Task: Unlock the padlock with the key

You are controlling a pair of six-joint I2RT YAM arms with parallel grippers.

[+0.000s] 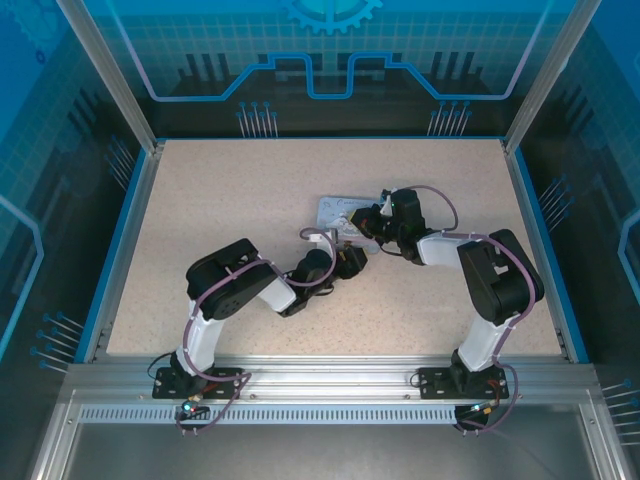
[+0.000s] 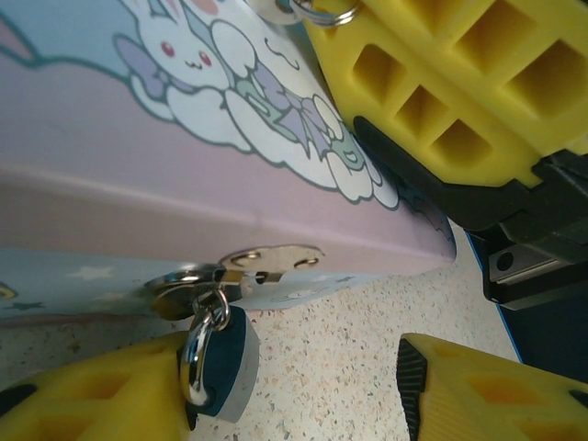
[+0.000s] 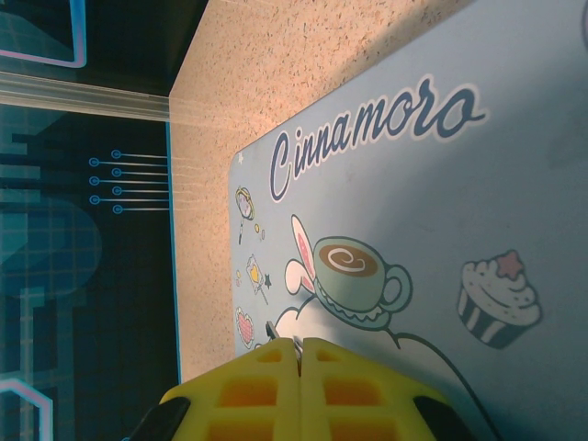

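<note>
Where the left arm folds at its elbow and lays its forearm low to the right across the table, what does the left gripper meet? (K.)

M.: It meets the near side of the tin box. In the left wrist view its two yellow fingers stand apart at the bottom of the frame, with bare table between them. Nothing is clamped.

K.: Where is the padlock?

M.: The padlock hangs by its silver shackle from the hasp on the tin's front wall. Its dark body touches the finger on the left of that view. The other finger is well apart from it.

K.: What is the right arm's pose?

M.: The upper arm rises from the base and the elbow is high. The forearm angles back to the left, and the wrist is bent down over the tin. The right gripper sits on the printed lid, with its fingers pressed together.

K.: And the key?

M.: Cannot tell. A small metal ring shows just beside the right gripper's finger, over the printed lid, well back from the hasp. Whether anything thin is pinched between those fingers is not visible.
</note>
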